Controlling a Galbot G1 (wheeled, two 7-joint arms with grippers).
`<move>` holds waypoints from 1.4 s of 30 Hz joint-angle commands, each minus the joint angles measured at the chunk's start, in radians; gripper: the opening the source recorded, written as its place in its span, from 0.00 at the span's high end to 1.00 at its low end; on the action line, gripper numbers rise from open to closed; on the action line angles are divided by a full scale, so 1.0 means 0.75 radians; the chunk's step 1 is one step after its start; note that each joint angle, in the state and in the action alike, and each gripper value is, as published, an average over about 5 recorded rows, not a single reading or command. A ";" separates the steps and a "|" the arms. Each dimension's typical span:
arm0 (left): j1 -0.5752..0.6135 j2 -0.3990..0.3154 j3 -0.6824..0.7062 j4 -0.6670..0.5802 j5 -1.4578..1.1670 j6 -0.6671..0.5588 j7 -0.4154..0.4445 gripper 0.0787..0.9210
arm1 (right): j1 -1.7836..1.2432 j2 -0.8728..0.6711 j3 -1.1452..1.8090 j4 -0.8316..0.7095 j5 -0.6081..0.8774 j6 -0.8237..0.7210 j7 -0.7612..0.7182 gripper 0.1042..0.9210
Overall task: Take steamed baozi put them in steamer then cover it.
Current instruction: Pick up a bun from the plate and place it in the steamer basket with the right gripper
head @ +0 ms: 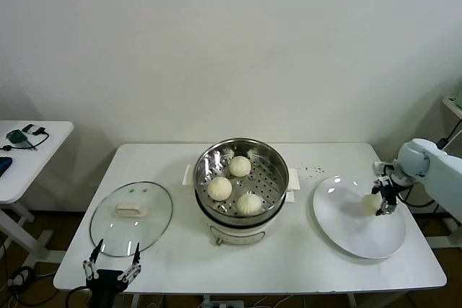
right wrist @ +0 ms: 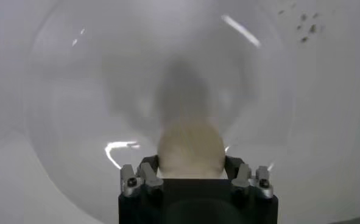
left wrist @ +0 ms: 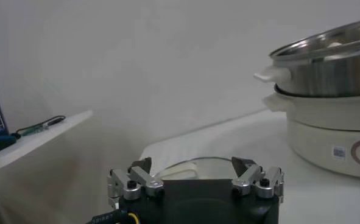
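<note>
The steel steamer [head: 216, 216] stands mid-table and holds three cream-white baozi [head: 240, 166] on its perforated tray. The fourth baozi [head: 371, 203] is over the white plate [head: 346, 232] at the right. My right gripper [head: 384, 200] is shut on it; in the right wrist view the baozi [right wrist: 190, 146] fills the gap between the fingers [right wrist: 148, 171], with its shadow on the plate [right wrist: 76, 91]. My left gripper [head: 112, 259] is open and empty at the table's front left, just in front of the glass lid [head: 131, 218]. The left wrist view shows the steamer [left wrist: 326, 67].
The glass lid lies flat on the table left of the steamer, its cream handle up. A small side table [head: 32, 156] with a cable and devices stands at the far left. Dark specks [head: 315, 171] lie behind the plate.
</note>
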 commanded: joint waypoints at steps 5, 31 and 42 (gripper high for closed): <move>0.008 0.016 0.031 -0.037 -0.008 -0.010 0.004 0.12 | 0.852 0.162 -0.672 0.220 0.657 -0.103 0.016 0.29; 0.022 0.067 0.048 -0.099 -0.002 0.003 0.028 0.12 | 0.872 0.784 -1.044 0.361 1.109 -0.296 0.258 0.28; 0.009 0.069 0.048 -0.069 -0.009 0.004 0.026 0.12 | 0.710 0.812 -1.051 0.303 1.023 -0.307 0.298 0.28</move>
